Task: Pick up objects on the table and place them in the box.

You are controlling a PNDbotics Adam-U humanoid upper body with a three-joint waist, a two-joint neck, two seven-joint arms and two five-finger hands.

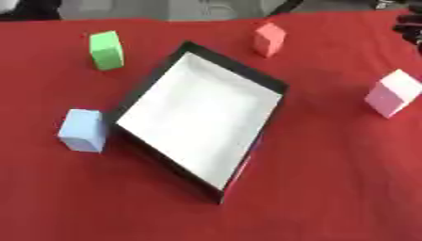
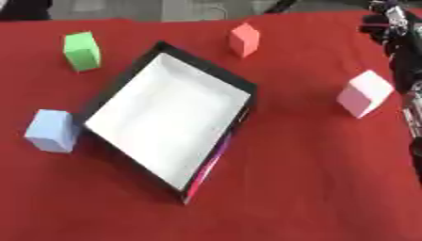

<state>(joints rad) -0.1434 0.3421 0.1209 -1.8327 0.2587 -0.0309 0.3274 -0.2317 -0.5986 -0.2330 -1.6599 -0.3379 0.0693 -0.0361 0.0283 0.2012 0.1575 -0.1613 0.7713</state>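
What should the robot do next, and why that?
Probably bring the right hand down to the pink block. That hand shows at the right edge, and the pink block lies nearest to it. The box is empty, and the green block, blue block and red block lie farther away on the red cloth.

Head stereo pair, looking down; both views share box (image 1: 198,117) on table (image 1: 329,188).
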